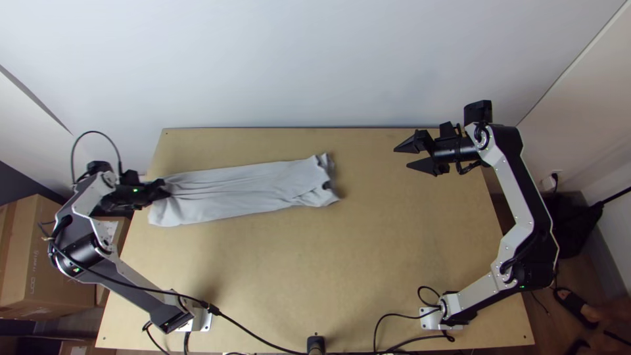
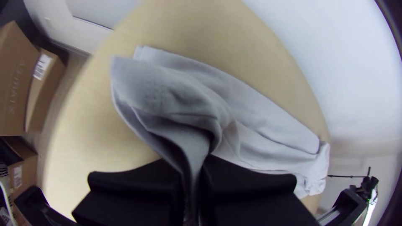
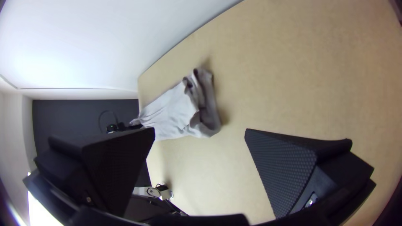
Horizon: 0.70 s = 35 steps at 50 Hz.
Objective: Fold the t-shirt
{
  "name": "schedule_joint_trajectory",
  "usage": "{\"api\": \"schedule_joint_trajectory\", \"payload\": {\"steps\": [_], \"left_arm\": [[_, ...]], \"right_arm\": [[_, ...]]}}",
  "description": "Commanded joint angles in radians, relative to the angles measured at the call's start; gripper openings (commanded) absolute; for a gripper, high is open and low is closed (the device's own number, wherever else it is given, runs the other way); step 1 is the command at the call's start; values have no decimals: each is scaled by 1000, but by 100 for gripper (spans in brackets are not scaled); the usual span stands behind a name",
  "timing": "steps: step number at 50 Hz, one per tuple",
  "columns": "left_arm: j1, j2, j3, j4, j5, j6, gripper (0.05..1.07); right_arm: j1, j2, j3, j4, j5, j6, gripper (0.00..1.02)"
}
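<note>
Looks like the t-shirt [image 1: 256, 189] is lengthwise-folded into a long strip, far left on the table [image 1: 368, 263], left gripper [image 1: 166, 191] pinching its left end, right gripper [image 1: 401, 158] spread at far right, so I'd guess crosswise folds remain.

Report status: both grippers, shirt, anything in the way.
Left gripper shut on t-shirt near one end. Right gripper open, empty. T-shirt in a long, wrinkled strip. Black cable toward table's near edge, off the t-shirt.

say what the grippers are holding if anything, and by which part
The left gripper holds the t-shirt by gathered cloth at its left end in the top view; the right gripper holds nothing.
</note>
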Motion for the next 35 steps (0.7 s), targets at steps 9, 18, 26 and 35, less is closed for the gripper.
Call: {"api": "schedule_joint_trajectory", "payload": {"steps": [9,18,26,35], "left_arm": [[83,-78,69,9,-296,125,8],[-15,-213,68,6,-480,141,8],[-193,-308,72,-22,-679,164,8],[-397,-278,142,-203,-713,49,8]], "right_arm": [[-6,-73,-43,-9,159,14,99],[14,-117,-104,5,222,11,99],[12,-151,-133,7,228,13,99],[10,-208,-163,5,227,13,99]]}}
